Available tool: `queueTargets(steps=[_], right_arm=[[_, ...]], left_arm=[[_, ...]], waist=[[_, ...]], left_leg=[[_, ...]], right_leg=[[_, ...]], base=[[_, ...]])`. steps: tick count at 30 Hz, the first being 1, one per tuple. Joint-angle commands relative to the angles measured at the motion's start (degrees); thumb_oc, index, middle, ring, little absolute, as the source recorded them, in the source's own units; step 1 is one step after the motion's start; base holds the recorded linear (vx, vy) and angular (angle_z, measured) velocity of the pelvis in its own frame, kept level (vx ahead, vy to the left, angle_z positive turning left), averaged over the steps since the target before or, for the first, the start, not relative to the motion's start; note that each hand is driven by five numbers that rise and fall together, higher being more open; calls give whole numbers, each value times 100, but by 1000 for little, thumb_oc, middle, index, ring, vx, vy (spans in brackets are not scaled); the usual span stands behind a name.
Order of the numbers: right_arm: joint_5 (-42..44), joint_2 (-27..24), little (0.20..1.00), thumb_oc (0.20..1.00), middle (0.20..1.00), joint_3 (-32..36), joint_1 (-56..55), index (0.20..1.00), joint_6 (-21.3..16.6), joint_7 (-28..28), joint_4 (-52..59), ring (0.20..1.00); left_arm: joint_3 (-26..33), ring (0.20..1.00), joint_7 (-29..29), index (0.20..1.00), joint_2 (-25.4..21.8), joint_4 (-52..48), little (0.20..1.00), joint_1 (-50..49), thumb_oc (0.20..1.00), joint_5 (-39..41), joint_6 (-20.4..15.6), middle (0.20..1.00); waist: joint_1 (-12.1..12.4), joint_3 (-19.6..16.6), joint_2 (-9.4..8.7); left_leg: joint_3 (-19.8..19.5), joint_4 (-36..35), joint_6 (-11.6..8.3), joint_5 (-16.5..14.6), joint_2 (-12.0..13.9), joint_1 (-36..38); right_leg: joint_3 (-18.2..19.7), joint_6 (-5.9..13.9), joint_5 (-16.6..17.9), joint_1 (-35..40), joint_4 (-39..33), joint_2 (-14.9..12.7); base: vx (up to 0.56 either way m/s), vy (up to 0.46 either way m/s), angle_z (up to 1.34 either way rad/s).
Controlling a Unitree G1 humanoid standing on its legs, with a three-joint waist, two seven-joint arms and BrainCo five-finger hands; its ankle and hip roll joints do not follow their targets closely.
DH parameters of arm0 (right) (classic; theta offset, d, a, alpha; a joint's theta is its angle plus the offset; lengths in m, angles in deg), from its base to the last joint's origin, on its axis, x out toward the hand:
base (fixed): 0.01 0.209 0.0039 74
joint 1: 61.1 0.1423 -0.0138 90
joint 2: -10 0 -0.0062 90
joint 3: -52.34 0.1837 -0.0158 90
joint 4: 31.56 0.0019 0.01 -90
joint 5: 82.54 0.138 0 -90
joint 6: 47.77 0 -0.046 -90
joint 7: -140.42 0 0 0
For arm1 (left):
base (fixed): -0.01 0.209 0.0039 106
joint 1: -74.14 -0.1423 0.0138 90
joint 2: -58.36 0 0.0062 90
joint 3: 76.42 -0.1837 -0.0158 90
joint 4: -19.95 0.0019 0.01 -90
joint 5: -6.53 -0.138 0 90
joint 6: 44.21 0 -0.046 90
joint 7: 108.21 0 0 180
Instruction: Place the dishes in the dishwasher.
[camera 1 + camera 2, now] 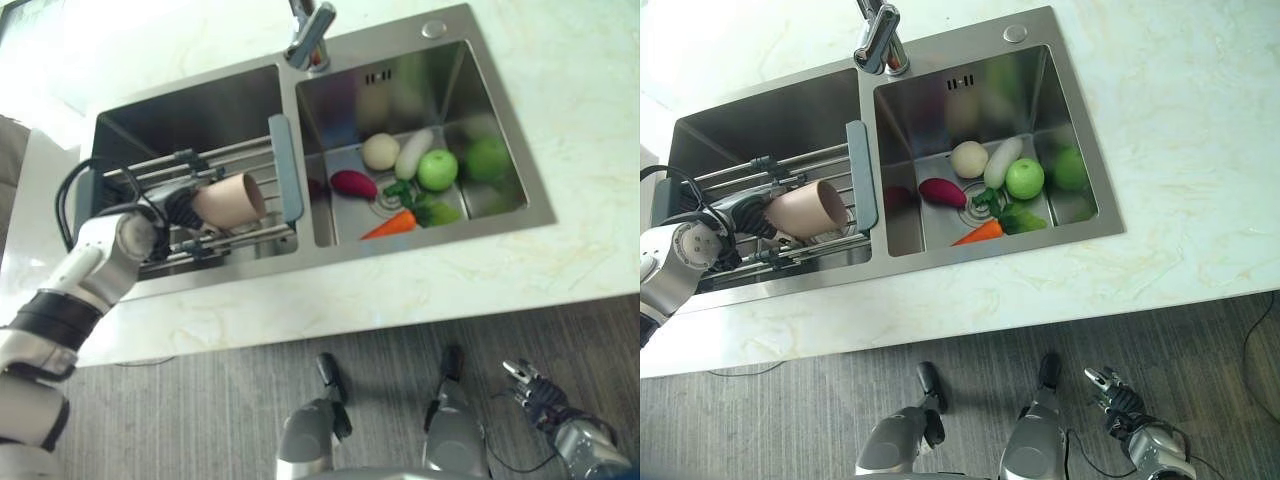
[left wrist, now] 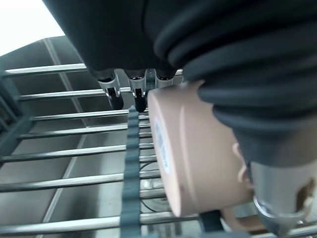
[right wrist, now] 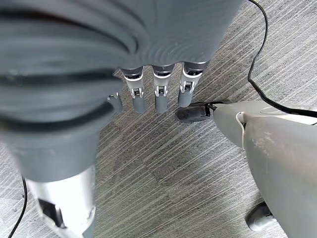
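Note:
A beige cup [image 1: 230, 200] lies on its side on the metal drying rack [image 1: 232, 154] that spans the left sink basin, its mouth turned toward the rack's grey end bar [image 1: 286, 170]. My left hand [image 1: 180, 209] is open around the cup, at the cup's base end. In the left wrist view the cup [image 2: 193, 153] sits between the fingers [image 2: 115, 98] and the thumb, just above the rack's bars. My right hand [image 1: 530, 386] hangs low over the floor in front of the counter, fingers [image 3: 157, 97] straight and holding nothing.
The right basin [image 1: 470, 80] holds vegetables and fruit: a green apple [image 1: 437, 169], a white radish [image 1: 412, 153], a carrot [image 1: 390, 225], a purple-red piece [image 1: 353, 184]. A faucet [image 1: 311, 38] stands behind the divider. Pale marble counter [image 1: 560, 110] surrounds the sink.

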Motion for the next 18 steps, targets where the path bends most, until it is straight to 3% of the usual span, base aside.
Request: queueTargets(steps=[1, 4, 5, 6, 18], right_arm=[[196, -35, 1000, 1000, 1000, 152, -53, 1000, -133, 22, -4, 1000], [201, -45, 1000, 1000, 1000, 142, -48, 1000, -154, 50, -23, 1000], [213, -54, 1000, 1000, 1000, 138, -45, 1000, -163, 71, -32, 1000], [215, -55, 1000, 1000, 1000, 140, -42, 1000, -166, 80, -37, 1000], [281, -80, 1000, 1000, 1000, 14, 96, 1000, -185, 102, -120, 1000]], left_arm=[[-99, 1000, -127, 1000, -167, 605, 1000, -345, 1000, -379, 40, 1000], [-134, 1000, -194, 1000, -193, 582, 1000, -291, 1000, -397, -52, 1000], [-147, 278, -244, 278, -209, 560, 278, -257, 278, -377, -143, 278], [-152, 200, -263, 200, -211, 553, 200, -247, 200, -382, -160, 200], [-602, 200, -839, 200, -151, 518, 200, 253, 200, -351, -666, 200]], waist=[[41, 22, -160], [40, 29, -171], [40, 35, -178], [41, 39, -182], [-24, 112, -259]], left_leg=[[-537, 359, -137, -216, 143, -437], [-536, 372, -142, -218, 156, -461], [-538, 377, -142, -217, 158, -473], [-540, 380, -141, -217, 158, -477], [-496, 427, -156, -198, 206, -586]], right_leg=[[-91, 380, -427, -553, 949, -401], [-88, 380, -430, -587, 969, -407], [-82, 379, -430, -598, 972, -406], [-80, 378, -428, -602, 971, -405], [-12, 371, -408, -750, 1018, -380]], base=[[0, 0, 0], [0, 0, 0], [0, 0, 0], [0, 0, 0], [0, 0, 0]])
